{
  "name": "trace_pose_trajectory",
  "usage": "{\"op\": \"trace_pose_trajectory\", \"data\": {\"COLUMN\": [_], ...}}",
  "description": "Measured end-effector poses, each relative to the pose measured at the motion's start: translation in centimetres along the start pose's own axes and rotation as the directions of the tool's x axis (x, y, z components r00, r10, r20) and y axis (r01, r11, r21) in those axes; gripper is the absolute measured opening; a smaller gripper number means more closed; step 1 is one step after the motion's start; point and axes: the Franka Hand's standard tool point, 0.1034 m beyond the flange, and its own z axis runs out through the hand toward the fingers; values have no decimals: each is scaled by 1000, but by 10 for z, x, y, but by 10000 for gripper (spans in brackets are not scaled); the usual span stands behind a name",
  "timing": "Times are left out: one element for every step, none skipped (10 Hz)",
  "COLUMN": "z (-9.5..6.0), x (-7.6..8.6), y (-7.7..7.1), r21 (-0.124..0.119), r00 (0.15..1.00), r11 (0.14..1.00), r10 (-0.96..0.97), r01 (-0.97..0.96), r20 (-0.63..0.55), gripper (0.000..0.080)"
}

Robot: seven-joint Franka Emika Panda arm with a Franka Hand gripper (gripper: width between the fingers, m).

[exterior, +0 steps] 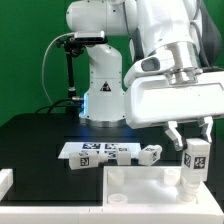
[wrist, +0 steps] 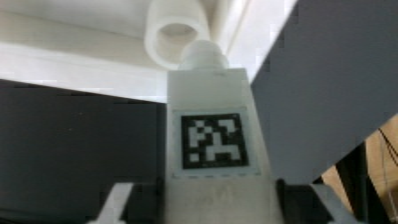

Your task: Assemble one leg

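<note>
My gripper is shut on a leg, a short white block with a black-and-white tag, and holds it upright over the near right corner of the large white panel. The leg's lower end sits at or just above the panel's raised corner post; I cannot tell if they touch. In the wrist view the leg fills the middle between my fingers, its tip pointing at a round hole in the panel's corner. Three more legs lie on the table behind the panel.
The marker board lies flat on the black table behind the panel, next to the loose legs. The robot's white base stands at the back. A white edge piece sits at the exterior view's left.
</note>
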Motion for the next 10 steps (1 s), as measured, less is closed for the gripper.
{"op": "trace_pose_trajectory", "data": {"z": [0, 0, 1, 3, 3, 4, 5, 7, 8, 11], "x": [-2, -2, -3, -5, -5, -3, -2, -1, -1, -3], "y": [4, 5, 8, 9, 8, 7, 7, 6, 2, -1], "r21": [-3, -4, -6, -7, -6, -8, -10, -11, -9, -7], "r00": [1000, 1000, 1000, 1000, 1000, 1000, 1000, 999, 999, 999], "r11": [1000, 1000, 1000, 1000, 1000, 1000, 1000, 1000, 1000, 1000], "r10": [5, 7, 9, 11, 10, 10, 10, 10, 8, 5], "r01": [-5, -7, -9, -11, -10, -10, -10, -10, -8, -6], "r20": [4, 4, 6, 8, 2, -13, -26, -39, -44, -44], "gripper": [287, 287, 287, 287, 287, 287, 287, 287, 287, 287]}}
